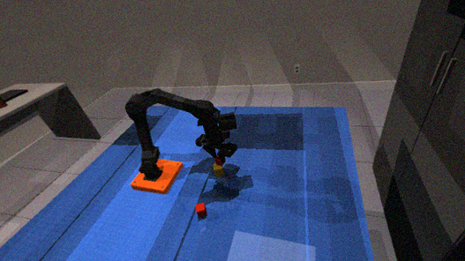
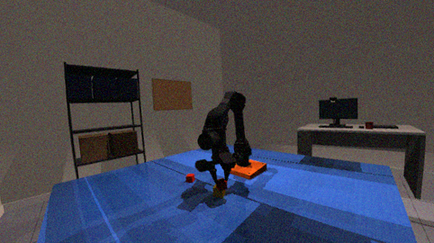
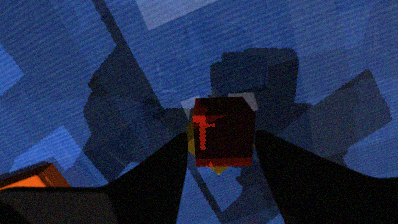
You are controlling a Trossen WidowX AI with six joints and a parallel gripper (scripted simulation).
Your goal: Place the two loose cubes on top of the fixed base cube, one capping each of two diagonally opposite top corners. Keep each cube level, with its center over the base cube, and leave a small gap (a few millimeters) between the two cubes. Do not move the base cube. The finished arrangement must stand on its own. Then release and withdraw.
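The yellow base cube (image 1: 218, 171) (image 2: 219, 193) stands on the blue mat. One red cube (image 1: 218, 161) (image 2: 222, 184) (image 3: 227, 137) rests on its top, offset from its center; in the wrist view only slivers of yellow show past its edges. My gripper (image 1: 219, 158) (image 2: 222, 181) (image 3: 221, 138) is open around this red cube, the fingers close to its two sides, with a thin gap at the left finger in the wrist view. The other red cube (image 1: 201, 210) (image 2: 190, 178) lies on the mat, apart from the base cube. Exact tilt of the upper cube is hard to tell in shadow.
The orange base plate (image 1: 170, 167) (image 2: 258, 167) (image 3: 25, 181) carries the arm. Dark shadows of the arm fall around the cubes. A desk (image 1: 76, 113) (image 2: 406, 134), a shelf rack (image 2: 73, 148) and a dark cabinet (image 1: 408, 120) stand off the mat.
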